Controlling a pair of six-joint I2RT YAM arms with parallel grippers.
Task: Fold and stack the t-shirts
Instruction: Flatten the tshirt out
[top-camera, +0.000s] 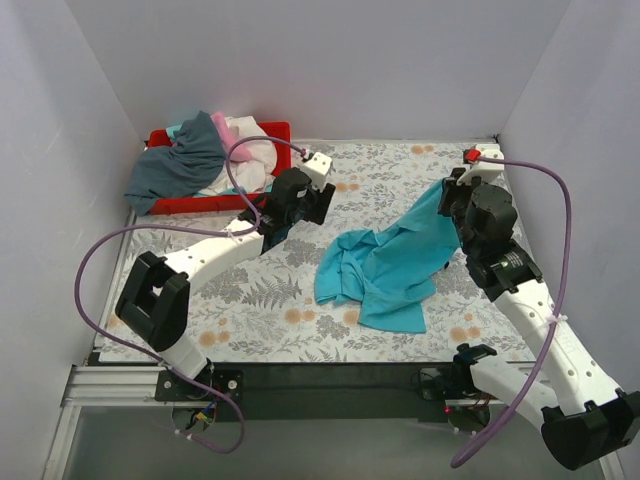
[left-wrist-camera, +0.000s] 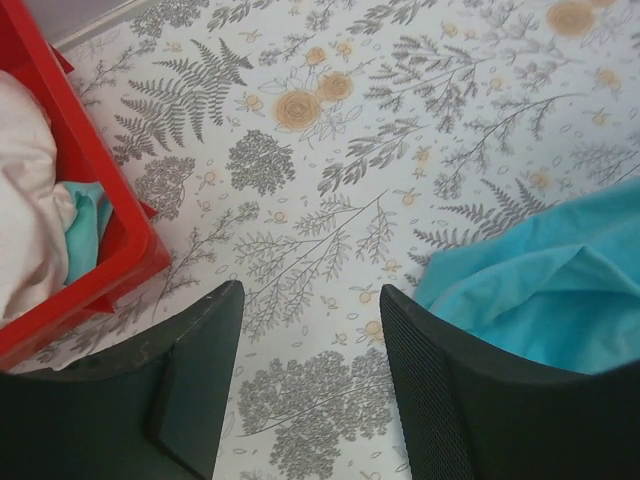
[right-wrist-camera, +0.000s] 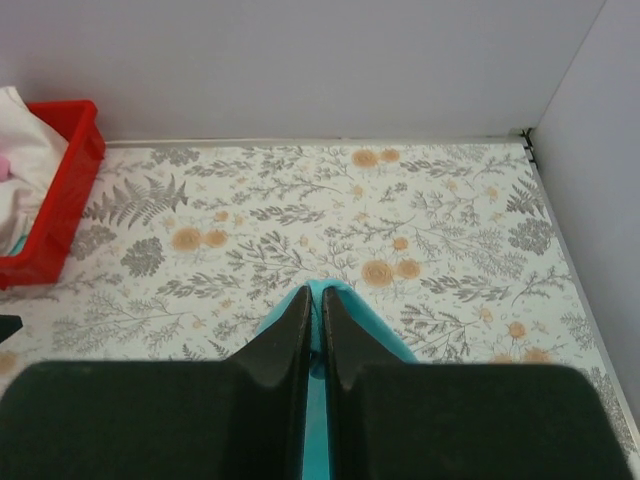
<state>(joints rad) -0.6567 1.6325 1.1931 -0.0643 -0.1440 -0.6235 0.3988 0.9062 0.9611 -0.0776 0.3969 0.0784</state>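
Note:
A bright turquoise t-shirt (top-camera: 385, 265) lies crumpled on the flowered table, with one end lifted to the right. My right gripper (top-camera: 447, 196) is shut on that lifted end; in the right wrist view the turquoise cloth (right-wrist-camera: 345, 300) is pinched between the jaws of the right gripper (right-wrist-camera: 314, 296). My left gripper (top-camera: 325, 200) is open and empty above the table, between the red tray and the turquoise t-shirt. In the left wrist view the left gripper (left-wrist-camera: 310, 300) has its jaws wide apart, with the turquoise t-shirt (left-wrist-camera: 540, 290) at the right. A slate grey t-shirt (top-camera: 180, 165), a white one (top-camera: 250, 150) and pink cloth (top-camera: 222, 126) are piled in the tray.
The red plastic tray (top-camera: 280, 132) stands at the back left against the wall; its corner (left-wrist-camera: 120, 250) shows in the left wrist view with white and turquoise cloth inside. White walls close the table on three sides. Purple cables loop off both arms.

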